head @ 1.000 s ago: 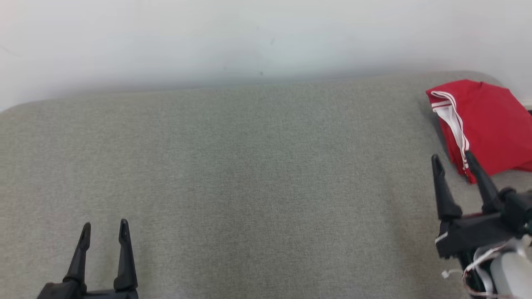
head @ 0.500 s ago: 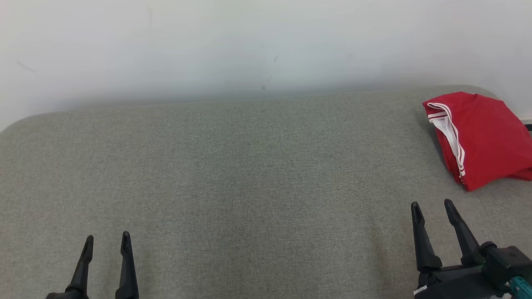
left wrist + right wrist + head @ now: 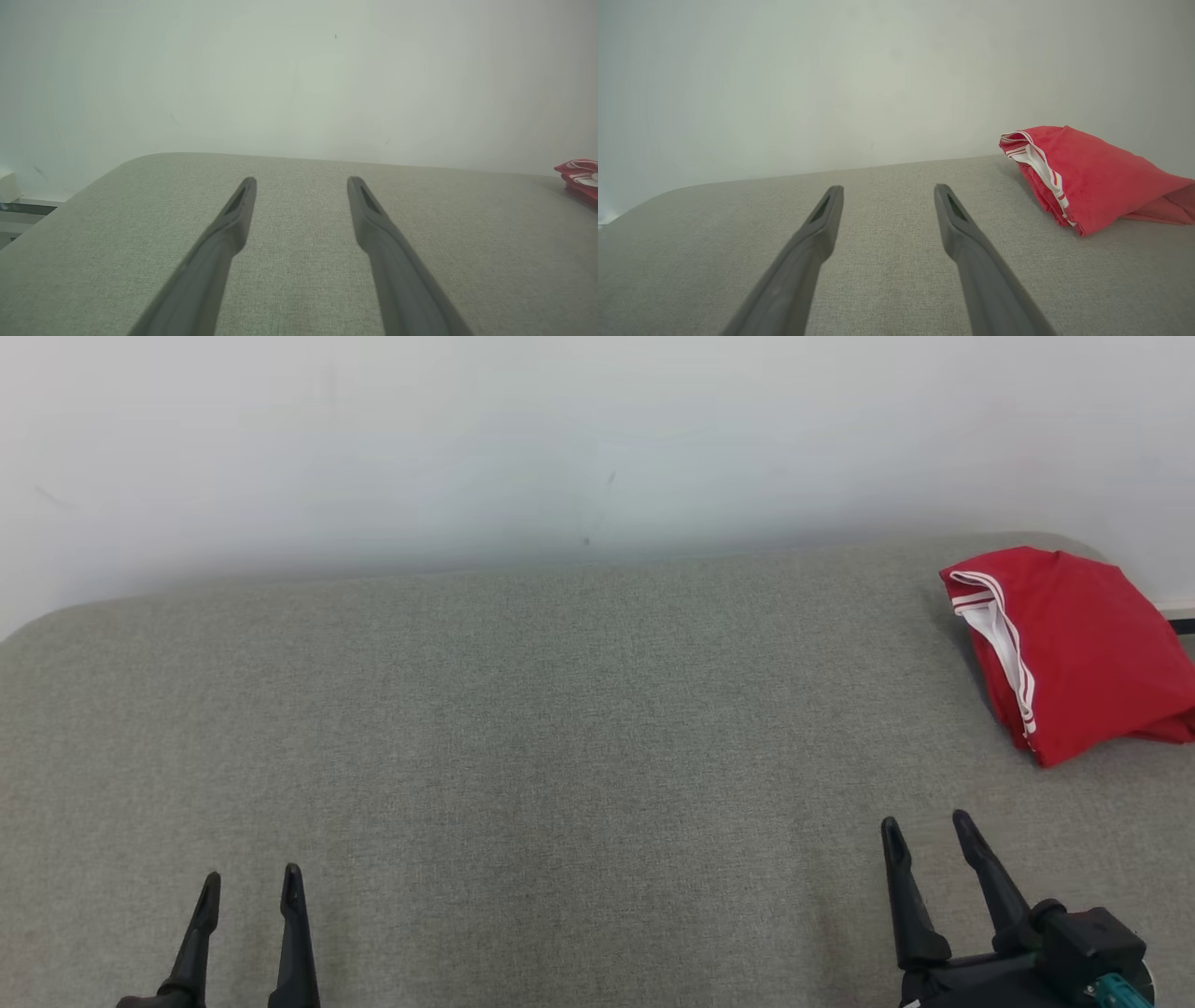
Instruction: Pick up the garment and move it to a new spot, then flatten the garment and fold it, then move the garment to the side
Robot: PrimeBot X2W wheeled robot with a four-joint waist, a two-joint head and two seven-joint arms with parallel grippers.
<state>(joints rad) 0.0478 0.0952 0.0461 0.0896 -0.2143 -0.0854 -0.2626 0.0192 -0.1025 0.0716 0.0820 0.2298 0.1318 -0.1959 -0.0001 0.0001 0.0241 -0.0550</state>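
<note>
At head view's far right, one folded garment [image 3: 1083,653] on grey cushion [image 3: 560,709], lettering hidden; left gripper [image 3: 252,875], right gripper [image 3: 925,820] both parted, empty (bases cropped). Left wrist: garment [image 3: 579,177] cut by edge. Right wrist: garment [image 3: 1087,182] beyond spread fingers [image 3: 971,242].

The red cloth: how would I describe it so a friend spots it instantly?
Start at the grey fabric-covered surface against the pale wall. At its far right corner lies a folded red garment with white striped trim. It alone is bright; the right gripper nearby is black.
</note>
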